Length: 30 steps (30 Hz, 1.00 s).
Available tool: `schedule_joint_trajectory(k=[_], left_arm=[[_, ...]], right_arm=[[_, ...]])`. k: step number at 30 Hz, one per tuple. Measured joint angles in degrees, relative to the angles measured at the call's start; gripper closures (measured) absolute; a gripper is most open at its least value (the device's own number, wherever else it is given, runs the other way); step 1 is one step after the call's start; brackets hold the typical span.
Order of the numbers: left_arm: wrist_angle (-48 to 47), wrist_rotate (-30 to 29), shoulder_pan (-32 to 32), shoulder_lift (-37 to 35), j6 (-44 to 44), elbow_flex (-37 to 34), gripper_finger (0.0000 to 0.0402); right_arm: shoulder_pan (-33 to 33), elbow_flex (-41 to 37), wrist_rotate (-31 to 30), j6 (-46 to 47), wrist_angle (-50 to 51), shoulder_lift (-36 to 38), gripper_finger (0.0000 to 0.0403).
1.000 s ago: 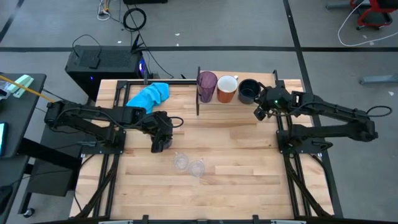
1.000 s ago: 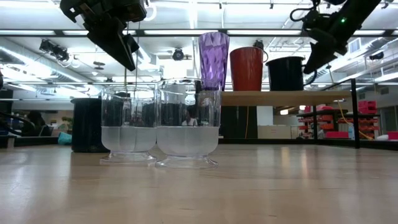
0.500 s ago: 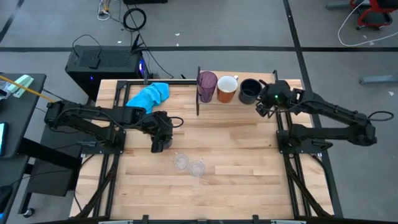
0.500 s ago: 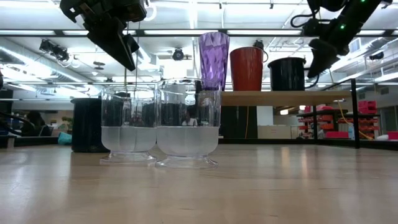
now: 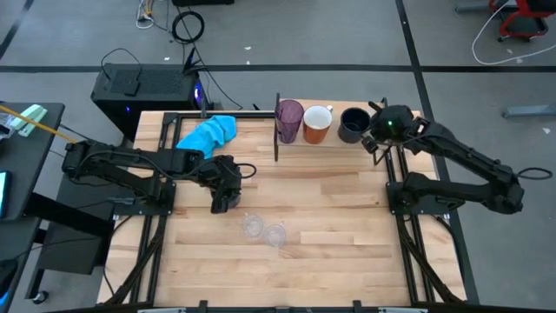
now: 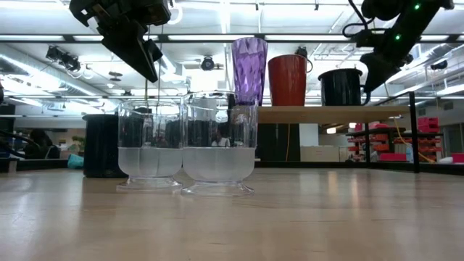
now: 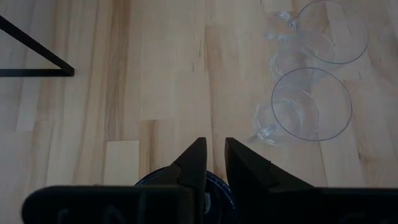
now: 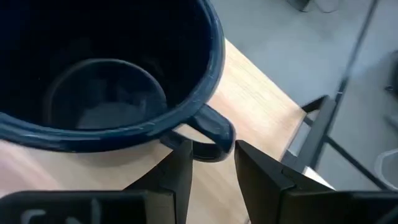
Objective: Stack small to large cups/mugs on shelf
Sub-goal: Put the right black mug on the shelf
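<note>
On the shelf (image 6: pixel 326 114) stand a purple tumbler (image 5: pixel 289 120), an orange mug (image 5: pixel 318 123) and a dark navy mug (image 5: pixel 353 124) in a row. My right gripper (image 5: pixel 372 137) is at this navy mug's handle, part open. Two clear glasses (image 5: pixel 253 227) (image 5: pixel 275 235) stand upright on the table near the middle. My left gripper (image 5: pixel 224 202) hovers beside them, its fingers a narrow gap apart and empty. Under it stands the second navy mug (image 7: pixel 186 186), only its rim showing. My right gripper has the navy mug's handle loop (image 8: pixel 214 138) between its two fingers (image 8: pixel 180 168), which come from the table's right side. The mug stands upright with its base on the shelf board (image 6: pixel 339 87).
A blue cloth (image 5: pixel 208 133) lies at the table's far left. The shelf's thin dark upright panel (image 5: pixel 277 130) stands left of the tumbler. Black frame rails run along the table's left and right sides.
My right gripper has gone toward the table's far edge, up to the navy mug's handle on the shelf. The mug has shifted a little toward the table's right edge along the shelf.
</note>
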<state>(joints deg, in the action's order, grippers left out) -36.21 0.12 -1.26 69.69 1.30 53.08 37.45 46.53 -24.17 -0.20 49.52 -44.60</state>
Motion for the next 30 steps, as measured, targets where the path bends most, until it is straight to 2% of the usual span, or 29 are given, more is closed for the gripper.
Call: schedule_joint_trajectory(k=[6,10,15,21,30], left_arm=[[0.0,0.0,0.0,0.0,0.0,0.0,0.0334],[0.0,0.0,0.0,0.0,0.0,0.0,0.0334],[0.0,0.0,0.0,0.0,0.0,0.0,0.034],[0.0,0.0,0.0,0.0,-0.2,0.0,0.0339],[-0.1,0.0,0.0,0.0,0.9,0.0,0.0346]], right_arm=[[0.0,5.1,2.8,3.0,2.2,0.0,0.0276],[0.0,9.2,4.7,5.5,7.7,-1.4,0.0276],[-0.1,8.9,9.6,6.4,11.8,-3.9,0.0276],[2.8,7.4,8.6,2.2,11.1,-7.6,0.0276],[10.4,7.4,5.8,-8.1,3.0,-8.3,0.0276]])
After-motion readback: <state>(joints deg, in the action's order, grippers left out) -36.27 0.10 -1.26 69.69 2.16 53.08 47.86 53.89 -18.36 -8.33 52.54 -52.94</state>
